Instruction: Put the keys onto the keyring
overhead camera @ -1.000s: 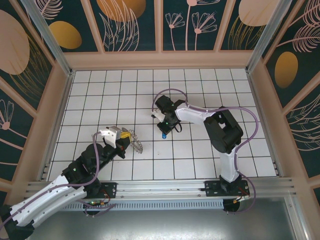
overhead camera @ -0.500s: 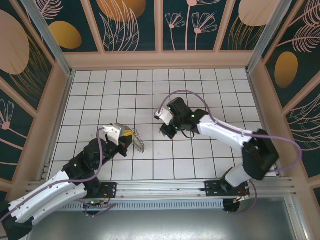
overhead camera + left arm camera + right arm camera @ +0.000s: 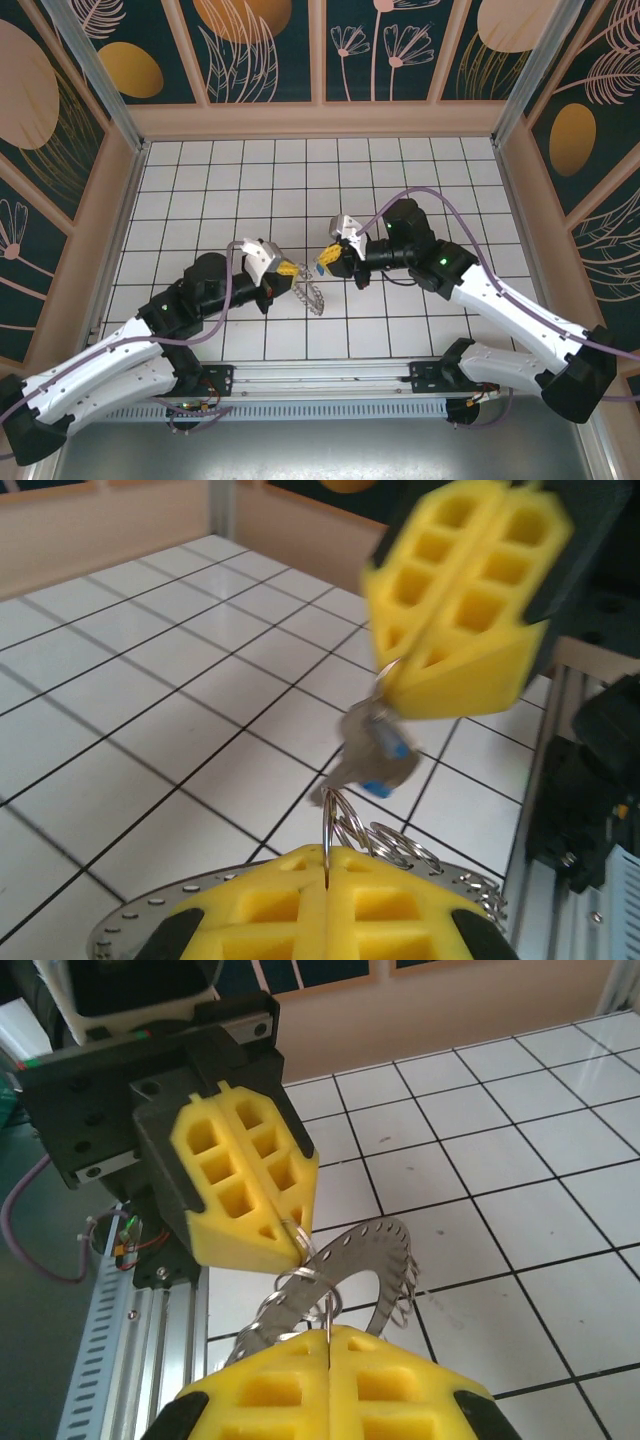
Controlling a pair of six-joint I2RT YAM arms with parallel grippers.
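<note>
L gripper: clenched on 1 wire loop of keyring, ring hanging above tiled floor, mid-area toward near edge | key: blue head, dangling btwn both tips, just short of loop | R gripper: clamped on key's thin wire ring | progress: threading step, not hooked yet; 0 keys clearly on.

The top camera looks steeply down from above and behind the arm bases over the whole white, black-lined tiled floor. Each wrist camera sits close behind its own yellow foam fingers, facing the other across the flat grey loop-fringed metal ring, shared by all three views.
</note>
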